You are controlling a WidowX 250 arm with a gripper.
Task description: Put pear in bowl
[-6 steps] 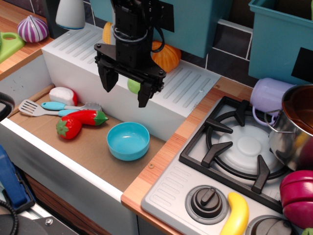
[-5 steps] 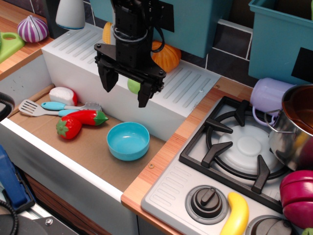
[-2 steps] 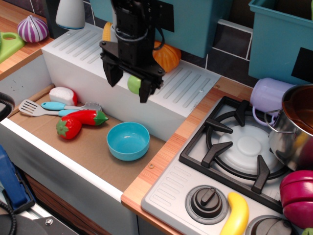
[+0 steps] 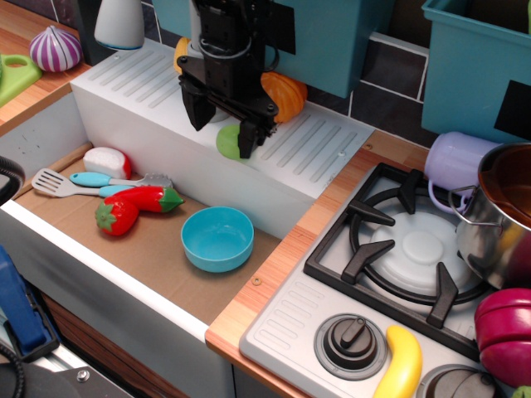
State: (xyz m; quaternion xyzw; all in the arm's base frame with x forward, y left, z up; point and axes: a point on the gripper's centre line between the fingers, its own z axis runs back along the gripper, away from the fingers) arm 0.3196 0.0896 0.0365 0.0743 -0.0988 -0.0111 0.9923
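The claw [image 4: 222,126] was seen spread wide, its two black fingers pointing down over the white ribbed drainboard [image 4: 315,143]. The pear [image 4: 226,142] lay on that drainboard near its front edge, just beside the right finger [image 4: 247,138] and partly hidden by it; nothing was gripped, and whether the finger touched the pear could not be told. An orange pumpkin [image 4: 283,96] sat just behind the claw on the same board.

Below, on the brown sink surface [image 4: 158,249], the bowl [image 4: 217,239] stood upright and empty, well apart from the pear. To its left a strawberry [image 4: 115,217], a red pepper [image 4: 154,199] and a spatula [image 4: 58,183] were laid close together. A lilac mug [image 4: 456,162] stood by the stove [image 4: 406,265].
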